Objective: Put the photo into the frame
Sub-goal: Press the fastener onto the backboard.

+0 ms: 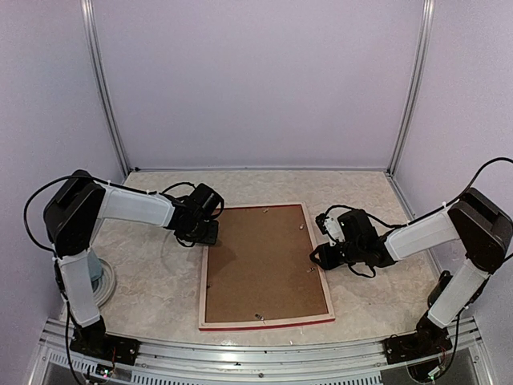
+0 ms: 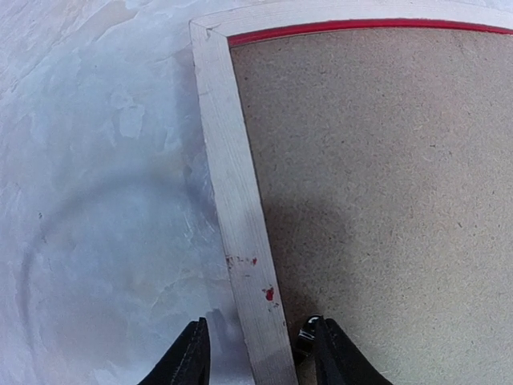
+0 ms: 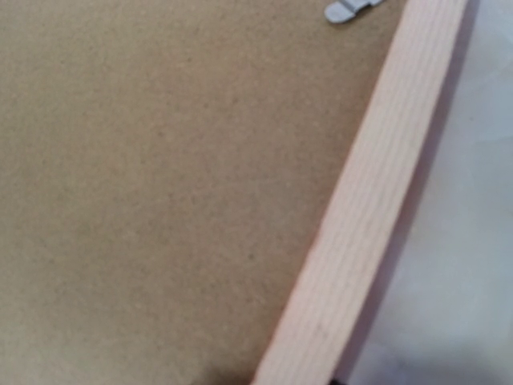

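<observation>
Brown hardboard: the backing panel (image 1: 264,261) fills the frame (image 1: 203,297), which lies face down on the table (image 1: 152,297), pale wood back up and a red strip showing along its near edge.
Photo: not visible in any view. Whether it lies under the panel cannot be told.
Long axis: the frame runs near to far between the two arms, slightly skewed.
Left gripper (image 2: 258,353): fingers spread, straddling the left rail near its far corner, one finger over the table and the other over the panel, gripping nothing.
Right gripper (image 1: 323,255): at the middle of the right rail. Its wrist view shows mostly wood and board, with a metal tab and some table, so I cannot tell how its fingers stand.
Tabs: a small metal tab (image 3: 349,10) sits at the panel edge by the right rail. Others dot the remaining sides.
Nearer arm: both are at the frame, the right one closer to a tab.
Room: bare table lies left and right of the frame, less at the near edge by the bases.
Next, as a judgement: the tabs probably need turning before the panel can lift.
</observation>
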Robot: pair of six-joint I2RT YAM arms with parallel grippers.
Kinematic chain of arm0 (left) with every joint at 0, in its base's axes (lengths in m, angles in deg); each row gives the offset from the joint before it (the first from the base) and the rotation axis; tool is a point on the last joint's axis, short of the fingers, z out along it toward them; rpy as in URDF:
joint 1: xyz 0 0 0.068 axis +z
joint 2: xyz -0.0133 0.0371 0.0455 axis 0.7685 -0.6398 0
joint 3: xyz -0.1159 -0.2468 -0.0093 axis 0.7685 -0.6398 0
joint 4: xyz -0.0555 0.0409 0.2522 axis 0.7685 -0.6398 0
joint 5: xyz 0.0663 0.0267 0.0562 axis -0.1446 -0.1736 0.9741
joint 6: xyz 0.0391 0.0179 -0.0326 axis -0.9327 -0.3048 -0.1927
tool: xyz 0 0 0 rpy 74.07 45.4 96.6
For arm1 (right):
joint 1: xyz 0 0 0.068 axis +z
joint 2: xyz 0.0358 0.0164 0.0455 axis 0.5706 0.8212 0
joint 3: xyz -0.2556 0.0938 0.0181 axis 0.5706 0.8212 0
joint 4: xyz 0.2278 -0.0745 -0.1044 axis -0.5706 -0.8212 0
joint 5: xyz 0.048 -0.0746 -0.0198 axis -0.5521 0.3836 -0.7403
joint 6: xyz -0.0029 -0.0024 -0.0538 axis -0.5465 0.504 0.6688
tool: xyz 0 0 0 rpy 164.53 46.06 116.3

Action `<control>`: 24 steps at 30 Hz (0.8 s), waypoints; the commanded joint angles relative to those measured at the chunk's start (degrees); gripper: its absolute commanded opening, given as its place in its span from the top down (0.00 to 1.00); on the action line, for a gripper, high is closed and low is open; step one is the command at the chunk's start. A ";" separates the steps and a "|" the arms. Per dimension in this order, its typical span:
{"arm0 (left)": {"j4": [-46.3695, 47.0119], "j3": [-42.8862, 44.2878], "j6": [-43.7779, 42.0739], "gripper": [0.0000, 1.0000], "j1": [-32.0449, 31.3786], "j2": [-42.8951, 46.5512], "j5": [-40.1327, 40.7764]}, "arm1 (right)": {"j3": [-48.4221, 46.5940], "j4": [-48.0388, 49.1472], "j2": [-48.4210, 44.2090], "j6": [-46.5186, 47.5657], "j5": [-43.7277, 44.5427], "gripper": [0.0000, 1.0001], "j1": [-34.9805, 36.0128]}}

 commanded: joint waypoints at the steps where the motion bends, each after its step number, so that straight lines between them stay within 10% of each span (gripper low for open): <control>1: -3.20 0.19 0.19 0.58 0.36 -1.50 1.19 | 0.18 -4.15 2.53 1.39 -0.20 0.67 0.03; 24: -3.77 0.21 0.48 0.77 0.41 -1.56 -0.16 | 0.09 -4.44 2.46 1.35 0.16 0.67 0.04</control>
